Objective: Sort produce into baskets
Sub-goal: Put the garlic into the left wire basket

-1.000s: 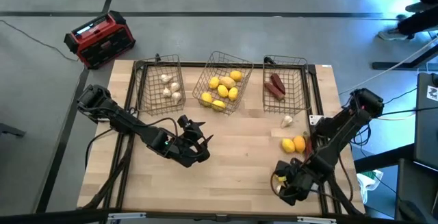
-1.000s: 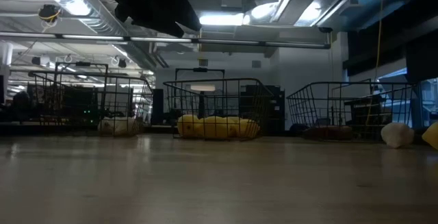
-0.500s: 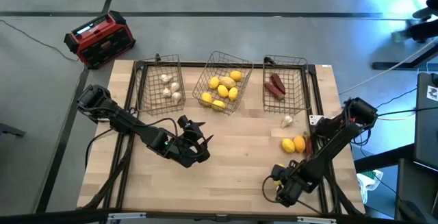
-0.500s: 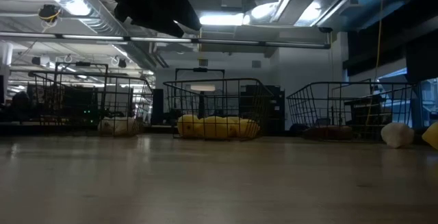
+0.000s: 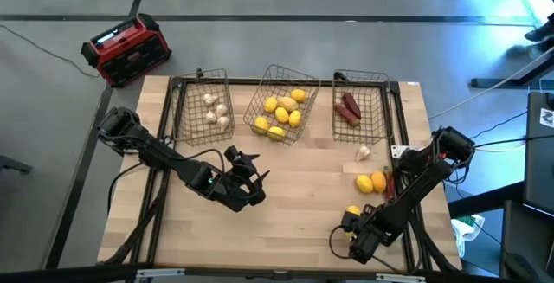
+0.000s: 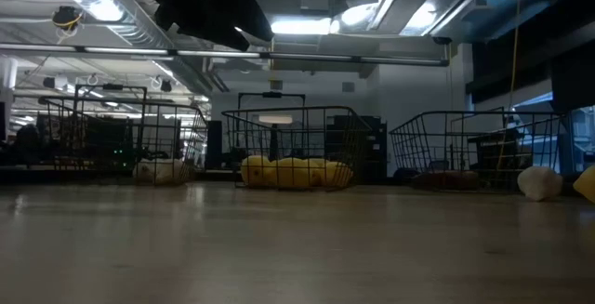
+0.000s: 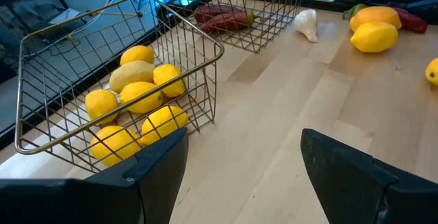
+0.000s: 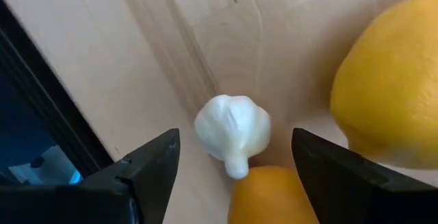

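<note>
Three wire baskets stand along the table's far side: the left basket (image 5: 205, 108) holds white bulbs, the middle basket (image 5: 281, 106) lemons, the right basket (image 5: 359, 108) dark red pieces. A white bulb (image 5: 363, 152), a lemon (image 5: 364, 183) and an orange piece (image 5: 378, 181) lie loose on the right. My right gripper (image 5: 355, 235) is open at the near right, pointing steeply down. Its fingers stand either side of a white bulb (image 8: 233, 133), apart from it, beside a lemon (image 8: 390, 80). My left gripper (image 5: 249, 186) waits open at mid-table.
A red-and-black box (image 5: 125, 49) sits on the floor beyond the table's far left corner. Another yellow-orange piece (image 8: 274, 196) lies right against the bulb under my right gripper. The table's dark edge (image 8: 41, 114) runs close by it. Bare wood lies between the two arms.
My right gripper has sunk toward the table at the near right corner and tipped more steeply downward, staying open. My left arm has kept still. No produce has moved.
</note>
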`<state>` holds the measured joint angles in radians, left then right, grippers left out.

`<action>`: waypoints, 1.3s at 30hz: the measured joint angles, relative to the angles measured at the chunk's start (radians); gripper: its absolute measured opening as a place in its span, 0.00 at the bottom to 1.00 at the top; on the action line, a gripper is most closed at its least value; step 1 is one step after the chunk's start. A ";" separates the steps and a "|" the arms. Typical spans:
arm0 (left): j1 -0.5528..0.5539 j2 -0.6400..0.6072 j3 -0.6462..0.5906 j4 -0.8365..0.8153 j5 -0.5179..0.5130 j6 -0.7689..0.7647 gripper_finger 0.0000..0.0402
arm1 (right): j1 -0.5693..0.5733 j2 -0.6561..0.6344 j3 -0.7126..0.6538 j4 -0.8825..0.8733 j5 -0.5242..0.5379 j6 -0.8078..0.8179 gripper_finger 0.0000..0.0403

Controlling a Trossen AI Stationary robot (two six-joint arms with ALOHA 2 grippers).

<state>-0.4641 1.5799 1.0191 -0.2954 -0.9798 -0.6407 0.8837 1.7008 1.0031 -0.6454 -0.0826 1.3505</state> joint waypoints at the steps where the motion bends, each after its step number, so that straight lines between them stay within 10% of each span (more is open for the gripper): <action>1: 0.000 0.000 0.000 0.000 0.000 0.000 0.70 | 0.000 0.000 0.000 0.003 0.000 -0.006 0.69; 21: 0.000 0.000 0.000 0.000 0.000 0.000 0.70 | 0.001 0.004 -0.058 0.098 -0.006 -0.016 0.69; 33: 0.000 0.000 0.000 0.000 0.000 -0.012 0.70 | 0.001 0.004 -0.059 0.099 0.053 -0.049 0.35; 39: 0.000 0.000 0.000 0.000 0.000 -0.013 0.70 | 0.000 0.004 -0.059 0.098 0.053 -0.073 0.35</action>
<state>-0.4641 1.5800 1.0191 -0.2958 -0.9798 -0.6537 0.8841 1.7044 0.9443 -0.5472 -0.0299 1.2778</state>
